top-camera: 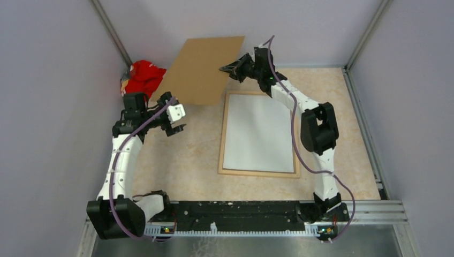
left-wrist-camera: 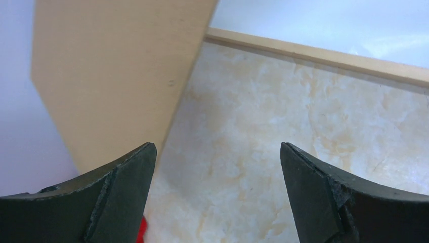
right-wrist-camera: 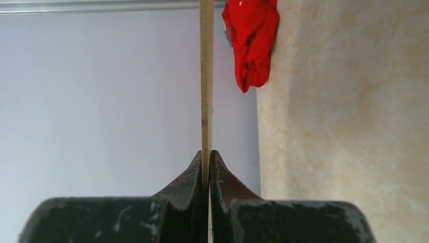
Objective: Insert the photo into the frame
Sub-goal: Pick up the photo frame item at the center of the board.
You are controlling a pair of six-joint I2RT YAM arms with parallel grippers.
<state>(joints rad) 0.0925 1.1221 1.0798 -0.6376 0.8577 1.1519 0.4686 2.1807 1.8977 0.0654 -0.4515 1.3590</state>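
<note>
The light wood frame (top-camera: 259, 172) lies flat at mid table. The photo (top-camera: 260, 134) lies inside it, whitish-grey back up; a frame edge (left-wrist-camera: 324, 52) and the photo (left-wrist-camera: 329, 23) also show in the left wrist view. My right gripper (top-camera: 226, 68) is shut on the right edge of the brown backing board (top-camera: 201, 69) and holds it raised and tilted at the back. The right wrist view shows the board (right-wrist-camera: 206, 76) edge-on between my shut fingers (right-wrist-camera: 195, 174). My left gripper (top-camera: 178, 124) is open and empty, below the board's lower corner (left-wrist-camera: 116, 71).
A red cloth (top-camera: 143, 76) lies at the back left by the wall, also in the right wrist view (right-wrist-camera: 251, 38). Grey walls close in the sides and back. A black rail (top-camera: 241, 211) runs along the near edge.
</note>
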